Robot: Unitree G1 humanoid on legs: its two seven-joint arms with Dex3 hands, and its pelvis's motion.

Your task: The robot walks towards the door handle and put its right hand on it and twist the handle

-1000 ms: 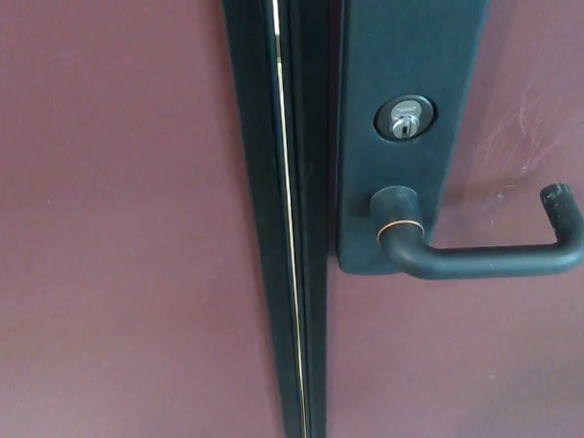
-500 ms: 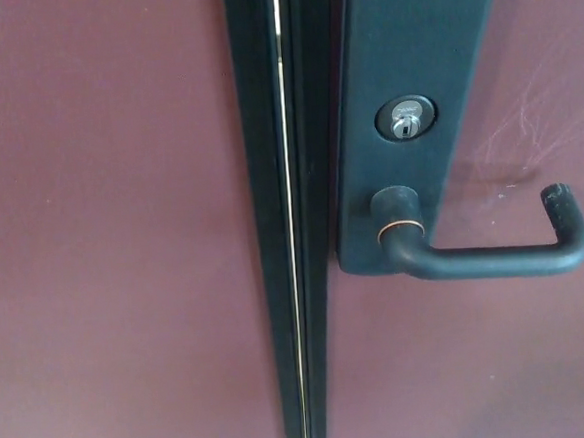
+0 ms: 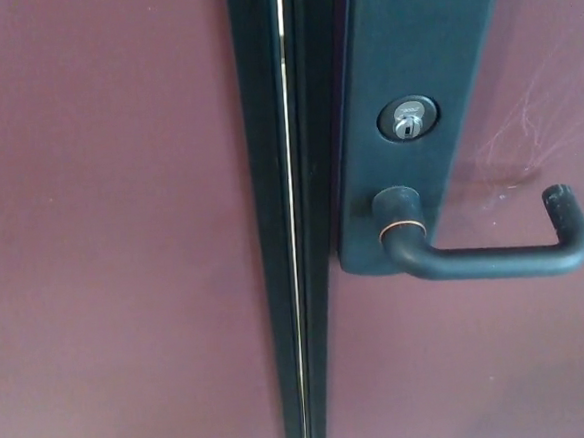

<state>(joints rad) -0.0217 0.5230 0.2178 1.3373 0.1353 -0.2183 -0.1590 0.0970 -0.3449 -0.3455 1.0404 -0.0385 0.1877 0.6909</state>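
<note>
The door handle (image 3: 495, 255), a dark lever, stuck out rightward from the lower end of the dark plate (image 3: 411, 50), below the keyhole (image 3: 406, 121). The plate's top was cut off. Neither robot hand showed.

Bldg doorway: maroon double doors (image 3: 113, 241), keyed lever handle (image 3: 495, 257).

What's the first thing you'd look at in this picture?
Most likely the black door handle, low on the right, reaching sideways across the dark red door and curling back at its tip. Just above it a shiny silver keyhole sits in the long black plate. A dark strip with a thin bright line runs straight down the middle. No robot hand shows.
</note>
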